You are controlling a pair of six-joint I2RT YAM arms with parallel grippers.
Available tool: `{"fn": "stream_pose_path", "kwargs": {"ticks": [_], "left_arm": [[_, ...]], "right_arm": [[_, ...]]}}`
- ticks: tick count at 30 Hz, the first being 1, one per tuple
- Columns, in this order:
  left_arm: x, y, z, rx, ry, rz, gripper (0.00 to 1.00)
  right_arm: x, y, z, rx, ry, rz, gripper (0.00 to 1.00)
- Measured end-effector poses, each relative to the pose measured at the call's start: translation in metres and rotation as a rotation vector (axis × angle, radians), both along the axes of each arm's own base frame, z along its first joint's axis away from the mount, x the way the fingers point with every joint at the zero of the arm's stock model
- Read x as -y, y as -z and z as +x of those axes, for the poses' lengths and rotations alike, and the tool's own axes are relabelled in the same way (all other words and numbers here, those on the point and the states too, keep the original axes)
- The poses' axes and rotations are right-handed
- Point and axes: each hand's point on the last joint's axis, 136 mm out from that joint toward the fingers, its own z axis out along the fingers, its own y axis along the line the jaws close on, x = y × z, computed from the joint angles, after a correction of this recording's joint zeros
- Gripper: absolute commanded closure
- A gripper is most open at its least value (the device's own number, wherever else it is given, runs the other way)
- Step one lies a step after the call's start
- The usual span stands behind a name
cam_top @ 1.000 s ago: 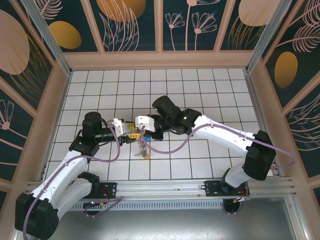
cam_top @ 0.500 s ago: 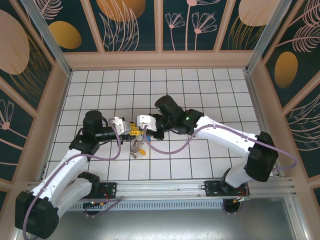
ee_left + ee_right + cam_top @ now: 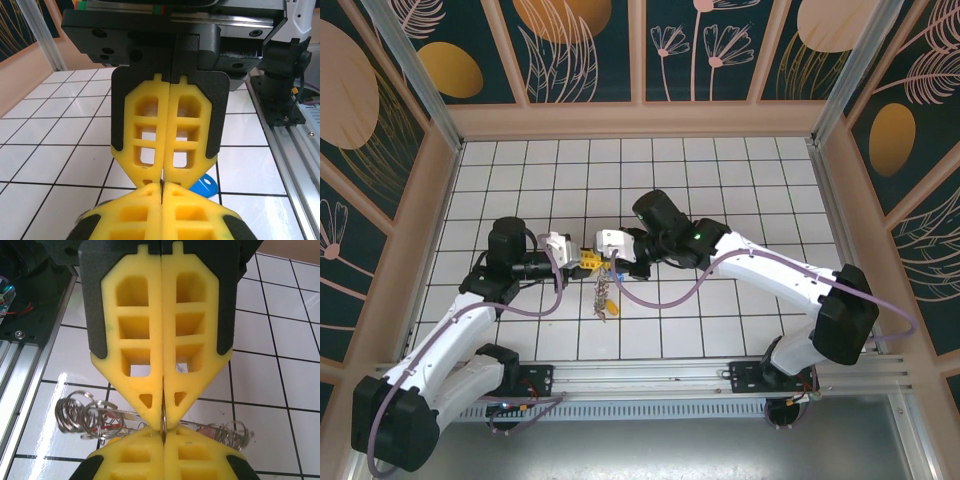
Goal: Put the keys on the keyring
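The white-tiled tabletop with thin black grid lines (image 3: 720, 180) is fenced by a pale wooden rim (image 3: 640, 120). Near its middle, small metal keys (image 3: 605, 300) on wire loops meet the tiles (lying or dangling, unclear), one blue-headed.

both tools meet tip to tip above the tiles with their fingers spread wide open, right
Not open. The left tool and right tool do meet tip to tip above the tiles, but both are shut, pinching a thin ring, as the right wrist view shows.

White tiled floor (image 3: 720, 180), dark grid lines; teal floral wall panels (image 3: 590, 50); tan wooden frame (image 3: 640, 120).
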Motion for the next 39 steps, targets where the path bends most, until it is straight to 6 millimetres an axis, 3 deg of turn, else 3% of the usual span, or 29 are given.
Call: {"fn": "stream_pose_path", "kwargs": {"ticks": [2,18,22,25,39], "left_arm": [[0.001,-0.002,0.000,-0.014,0.010,-0.006,1.00],[0.005,-0.041,-0.002,0.044,0.036,-0.114,1.00],[0.005,-0.042,-0.005,0.070,0.047,-0.128,1.00],[0.005,-0.043,-0.007,0.078,0.049,-0.133,1.00],[0.004,-0.042,-0.005,0.056,0.033,-0.150,1.00]], "right_arm": [[0.002,-0.002,0.000,-0.003,0.001,0.007,0.85],[0.014,-0.022,-0.005,-0.018,0.018,0.089,0.75],[0.014,-0.023,-0.005,-0.057,0.025,0.100,0.81],[0.012,-0.026,-0.007,-0.081,0.019,0.124,1.00],[0.010,-0.019,-0.004,-0.269,0.033,0.139,0.98]]}}
